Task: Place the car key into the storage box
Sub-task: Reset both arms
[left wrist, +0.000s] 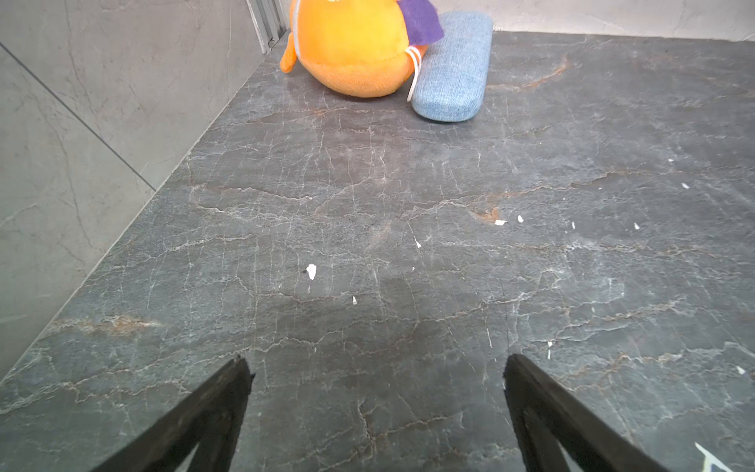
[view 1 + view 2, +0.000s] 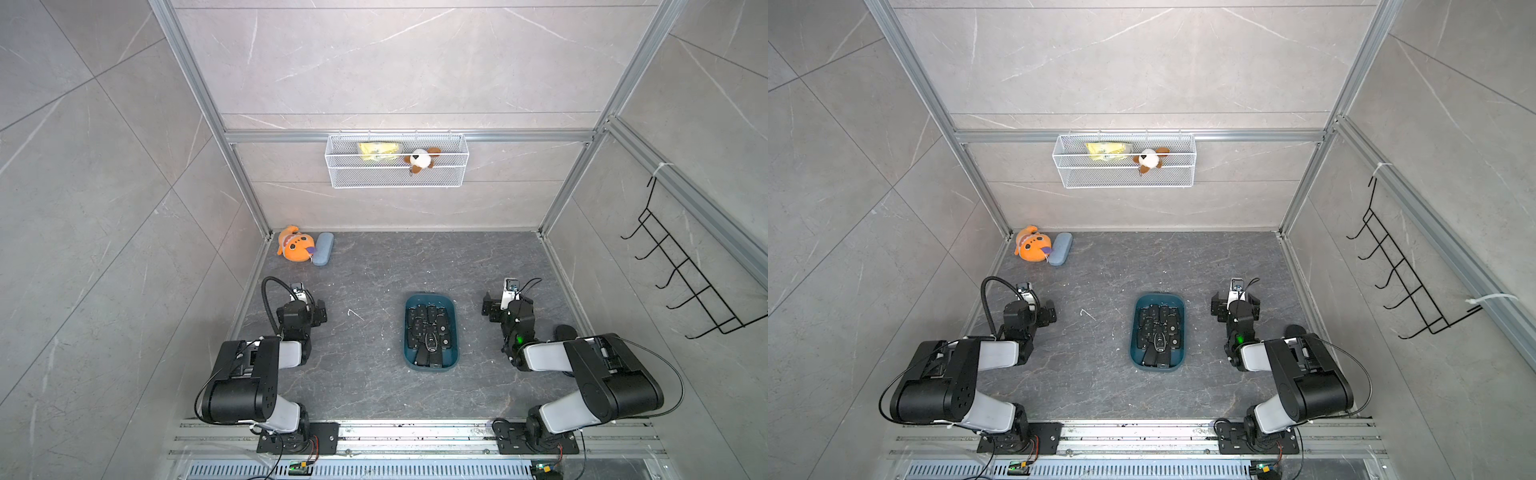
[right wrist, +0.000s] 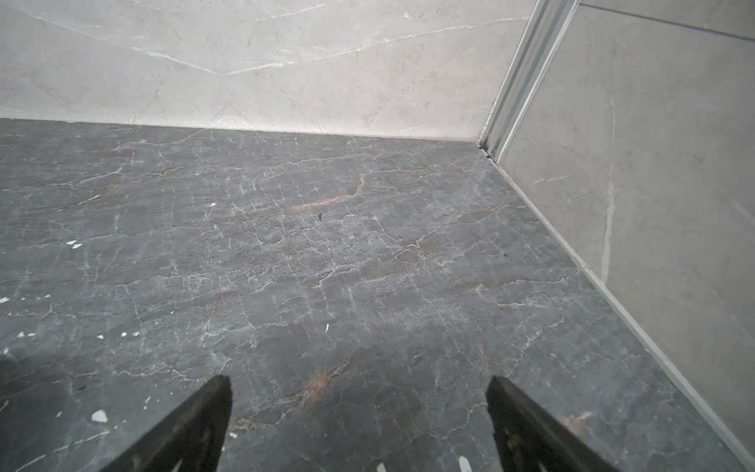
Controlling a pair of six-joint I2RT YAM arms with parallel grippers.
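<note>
The storage box (image 2: 430, 297) (image 2: 1158, 296) is a dark teal bin on the dark stone table, between my two arms in both top views. Several black car keys (image 2: 430, 332) (image 2: 1158, 332) fill it, one with a silver emblem; every car key I see lies inside it. My left gripper (image 1: 376, 367) hovers open over bare table to the box's left, its fingers (image 1: 220, 408) wide apart and empty. My right gripper (image 3: 359, 388) hovers open and empty over bare table to the box's right. Neither wrist view shows the box.
An orange plush toy (image 2: 294, 244) (image 1: 351, 49) and a pale blue oblong case (image 2: 323, 248) (image 1: 453, 65) lie in the far left corner. A white wire basket (image 2: 397, 178) hangs on the back wall. A black hook rack (image 2: 685, 270) hangs on the right wall.
</note>
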